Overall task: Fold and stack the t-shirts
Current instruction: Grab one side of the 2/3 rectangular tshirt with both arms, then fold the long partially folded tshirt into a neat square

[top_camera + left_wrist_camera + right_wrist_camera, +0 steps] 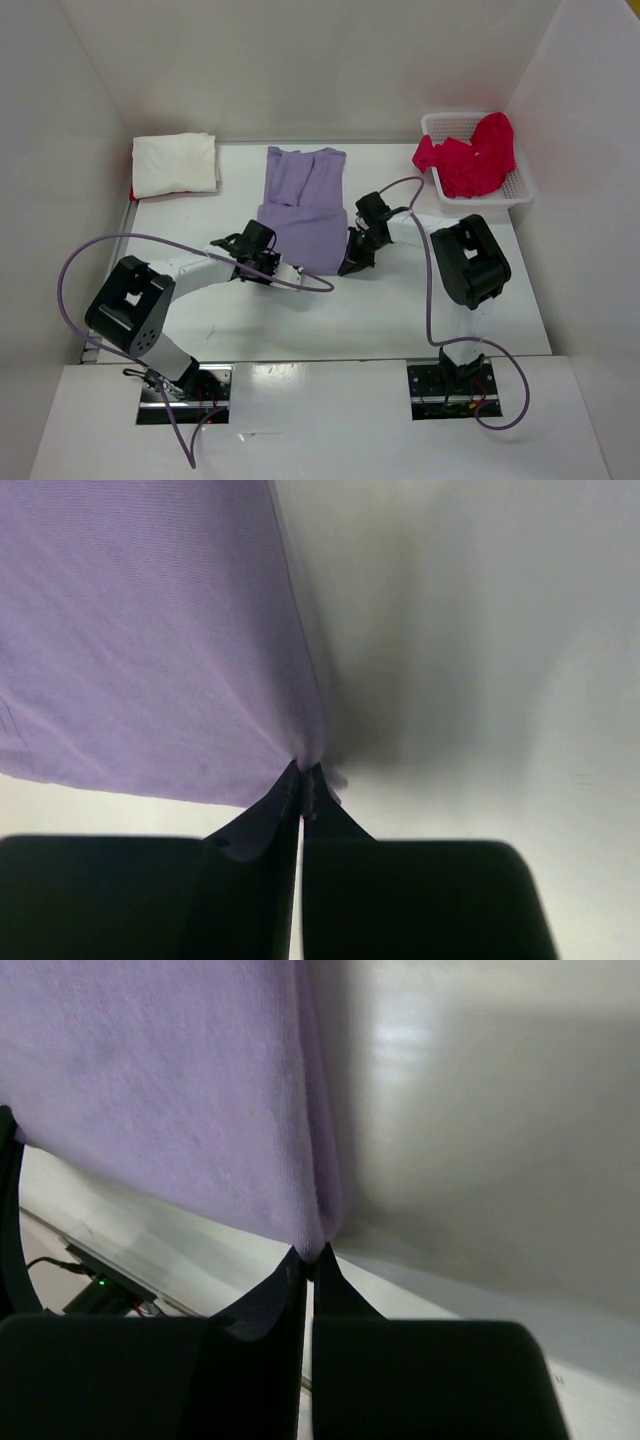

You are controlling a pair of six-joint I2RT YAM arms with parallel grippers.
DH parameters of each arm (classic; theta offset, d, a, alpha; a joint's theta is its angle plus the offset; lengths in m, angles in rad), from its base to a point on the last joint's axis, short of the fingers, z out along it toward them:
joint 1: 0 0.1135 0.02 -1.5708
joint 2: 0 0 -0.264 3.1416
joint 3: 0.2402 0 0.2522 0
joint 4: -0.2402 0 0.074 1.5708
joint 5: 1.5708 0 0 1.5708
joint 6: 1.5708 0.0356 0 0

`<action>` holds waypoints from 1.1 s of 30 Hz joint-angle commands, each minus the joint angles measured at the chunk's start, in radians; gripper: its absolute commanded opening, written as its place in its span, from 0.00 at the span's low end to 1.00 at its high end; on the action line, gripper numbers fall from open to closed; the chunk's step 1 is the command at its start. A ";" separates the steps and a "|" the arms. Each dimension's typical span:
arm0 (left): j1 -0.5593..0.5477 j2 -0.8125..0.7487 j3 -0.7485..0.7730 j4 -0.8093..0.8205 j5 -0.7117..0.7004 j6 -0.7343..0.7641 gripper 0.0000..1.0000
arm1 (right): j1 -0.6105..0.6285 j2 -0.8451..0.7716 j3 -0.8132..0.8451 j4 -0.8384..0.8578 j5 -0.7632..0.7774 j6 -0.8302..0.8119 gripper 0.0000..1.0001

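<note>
**A:** Start with the biggest thing. What's underneath it all?

**B:** A white worktop point(400, 310), walled in by pale panels on three sides. The two arms are bolted at its near edge and both reach in toward the middle.

**A:** And the shirt they're working on?

**B:** The lavender t-shirt point(303, 205) lies in the centre of the worktop. Its far part is narrower and its near part spreads wider.

**A:** What about the corners?

**B:** At the far right corner there's a white mesh basket point(522, 192). Pinkish red cloth point(475, 155) is heaped in it and spills over the left rim. I cannot tell whether that is one shirt or more.

**A:** And on the left?

**B:** At the far left is an off-white t-shirt point(175, 165), folded into a neat rectangle. A sliver of red cloth point(133, 192) peeks out at its near left corner, apparently beneath it.

**A:** Now the small parts. How do the grippers stand?

**B:** The left gripper point(302, 780) is clamped on the lavender t-shirt at its near left corner. In the left wrist view the fingertips meet with the purple fabric pinched between them.

**A:** And the other one?

**B:** The right gripper point(308, 1260) does the same at the near right corner. Its jaws are pressed together on the cloth's edge.
</note>
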 commanded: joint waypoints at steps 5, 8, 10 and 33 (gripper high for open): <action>-0.158 -0.151 -0.008 -0.269 -0.051 -0.156 0.00 | 0.039 -0.272 -0.156 -0.096 0.053 -0.008 0.00; -0.235 -0.197 0.003 -0.399 -0.051 -0.247 0.00 | 0.111 -0.361 -0.224 -0.143 0.053 0.049 0.00; -0.276 -0.223 0.017 -0.512 -0.040 -0.288 0.00 | 0.163 -0.447 -0.251 -0.175 0.053 0.084 0.00; 0.041 -0.102 0.602 -0.702 0.228 -0.480 0.00 | 0.056 -0.675 -0.187 -0.350 -0.165 0.068 0.00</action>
